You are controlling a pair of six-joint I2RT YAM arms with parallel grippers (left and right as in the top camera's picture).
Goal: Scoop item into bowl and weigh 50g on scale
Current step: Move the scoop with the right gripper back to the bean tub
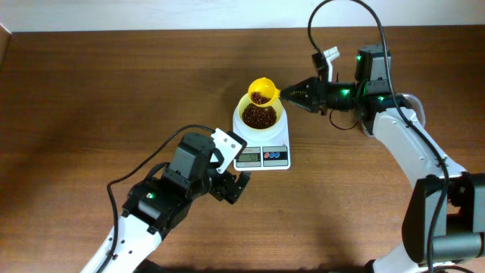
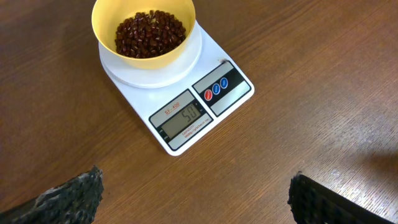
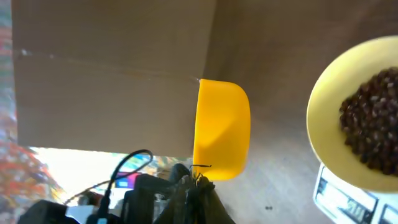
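The pale-yellow bowl sits on the white scale and holds a heap of dark reddish-brown beans. The scale's display reads 50. My right gripper is shut on the handle of a yellow scoop, which hangs over the bowl's far rim with some beans in it. My left gripper stands open over bare table just in front of the scale, nothing between its fingers.
Brown wooden table all around. A black cable loops above the right arm at the back. The table's far edge runs along the top of the overhead view.
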